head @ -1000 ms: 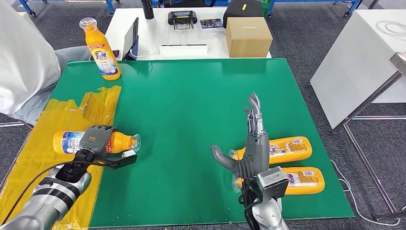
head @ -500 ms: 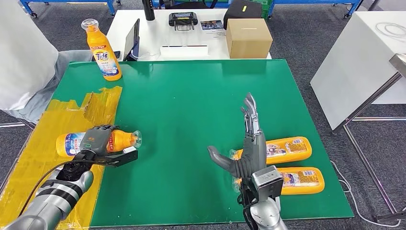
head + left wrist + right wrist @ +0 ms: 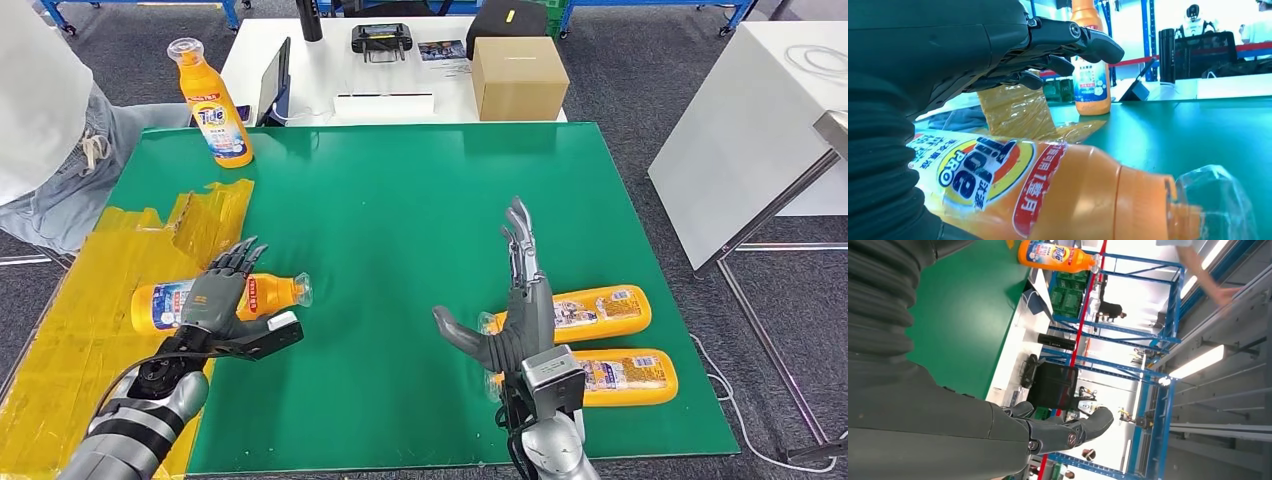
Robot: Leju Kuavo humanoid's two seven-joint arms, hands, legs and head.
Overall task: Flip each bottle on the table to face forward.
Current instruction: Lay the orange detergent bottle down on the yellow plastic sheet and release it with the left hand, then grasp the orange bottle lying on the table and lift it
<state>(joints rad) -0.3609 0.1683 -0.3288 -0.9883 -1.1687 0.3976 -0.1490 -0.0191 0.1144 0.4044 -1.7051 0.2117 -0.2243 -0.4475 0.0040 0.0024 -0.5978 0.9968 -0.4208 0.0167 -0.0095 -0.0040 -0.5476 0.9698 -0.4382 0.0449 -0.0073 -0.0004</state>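
Just under left hand (image 3: 222, 300), lying bottle (image 3: 175, 302)

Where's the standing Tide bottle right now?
In the head view the upright bottle stands at the green mat's far left corner, beyond the yellow taped patch, far from both hands.

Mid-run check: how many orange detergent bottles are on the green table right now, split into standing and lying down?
Standing orange plastic detergent bottles: 1, at the far left corner
Lying orange plastic detergent bottles: 3, one on the yellow taped patch under the left hand's spread fingers, two side by side behind the right hand and
Total: 4 bottles
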